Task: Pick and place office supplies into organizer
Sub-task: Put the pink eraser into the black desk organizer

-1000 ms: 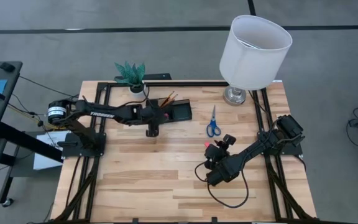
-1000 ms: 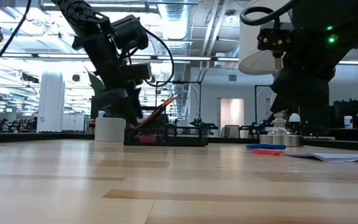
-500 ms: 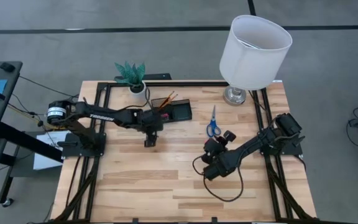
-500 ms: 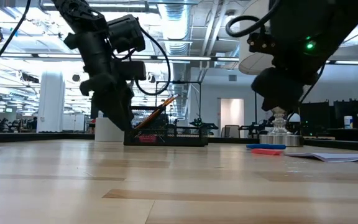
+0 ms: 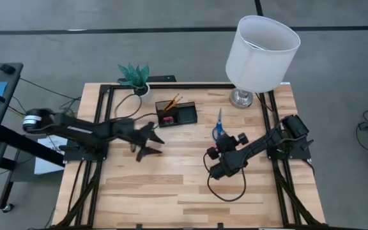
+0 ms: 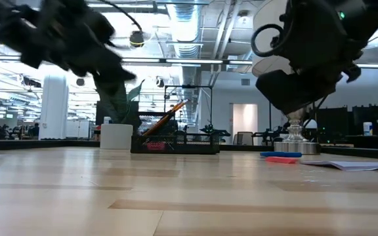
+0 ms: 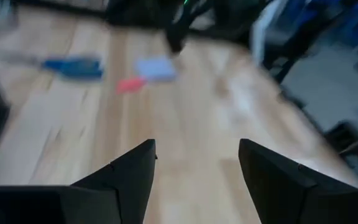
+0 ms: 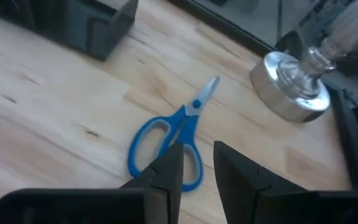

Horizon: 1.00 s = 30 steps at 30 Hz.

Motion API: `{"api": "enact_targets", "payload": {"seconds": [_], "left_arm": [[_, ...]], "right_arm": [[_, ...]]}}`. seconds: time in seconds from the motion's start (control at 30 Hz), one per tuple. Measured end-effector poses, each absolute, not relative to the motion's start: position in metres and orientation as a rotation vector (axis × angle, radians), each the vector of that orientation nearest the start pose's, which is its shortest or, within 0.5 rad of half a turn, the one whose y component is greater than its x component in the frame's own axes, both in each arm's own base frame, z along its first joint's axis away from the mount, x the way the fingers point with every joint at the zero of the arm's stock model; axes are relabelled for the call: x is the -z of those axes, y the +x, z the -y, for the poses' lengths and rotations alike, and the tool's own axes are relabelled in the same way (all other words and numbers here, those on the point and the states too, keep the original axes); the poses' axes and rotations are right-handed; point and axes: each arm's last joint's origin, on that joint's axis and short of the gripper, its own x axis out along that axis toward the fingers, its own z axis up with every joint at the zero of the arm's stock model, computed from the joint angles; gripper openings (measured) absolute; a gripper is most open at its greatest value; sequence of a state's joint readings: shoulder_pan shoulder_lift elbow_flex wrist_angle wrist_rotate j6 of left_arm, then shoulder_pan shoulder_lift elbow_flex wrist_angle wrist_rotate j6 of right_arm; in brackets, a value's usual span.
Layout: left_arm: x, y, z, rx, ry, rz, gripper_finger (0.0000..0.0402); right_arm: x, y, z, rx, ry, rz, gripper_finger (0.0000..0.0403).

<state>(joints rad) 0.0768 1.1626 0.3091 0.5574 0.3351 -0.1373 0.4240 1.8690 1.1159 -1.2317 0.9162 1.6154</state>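
Blue-handled scissors [image 8: 169, 138] just beyond right hand [image 8: 196, 163], untouched.

The table [image 5: 171, 185] is pale wood in jointed planks with a smooth, faintly sheened finish. The scissors [image 8: 166, 140] have glossy blue plastic handles and bright metal blades, and the lamp base [image 8: 294, 90] near the far right corner is polished, ribbed metal under a matt white shade [image 5: 262, 45]. The organizer [image 5: 177, 114] looks matt black, and both arms' fingers [image 7: 123, 180] are dull dark plastic.

Left arm [image 6: 58, 42] motion-blurred (scissors [image 8: 166, 140] handles partly hidden)
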Motion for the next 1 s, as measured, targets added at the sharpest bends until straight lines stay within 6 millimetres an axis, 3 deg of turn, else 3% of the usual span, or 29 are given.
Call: {"api": "enact_targets", "payload": {"seconds": [0.17, 0.37, 0.67, 0.87, 1.0], "left_arm": [[-0.184, 0.185, 0.011, 0.268, -0.155, -0.141, 0.0223], [-0.188, 0.166, 0.021, 0.305, -0.082, -0.055, 0.0223], [-0.188, 0.159, 0.027, 0.348, -0.021, -0.039, 0.0223], [-0.187, 0.159, 0.027, 0.348, -0.011, -0.055, 0.0223], [-0.187, 0.159, 0.027, 0.348, -0.011, -0.055, 0.0223]], "right_arm": [[-0.140, 0.261, -0.095, 1.250, 0.115, -0.707, 0.0081], [-0.126, 0.243, -0.094, 1.283, 0.176, -0.679, 0.0081], [-0.130, 0.201, -0.105, 1.026, 0.348, -0.577, 0.0060], [-0.113, 0.178, -0.104, 0.782, 0.426, -0.471, 0.0038], [-0.099, 0.174, -0.095, 0.749, 0.445, -0.435, 0.0026]]}}
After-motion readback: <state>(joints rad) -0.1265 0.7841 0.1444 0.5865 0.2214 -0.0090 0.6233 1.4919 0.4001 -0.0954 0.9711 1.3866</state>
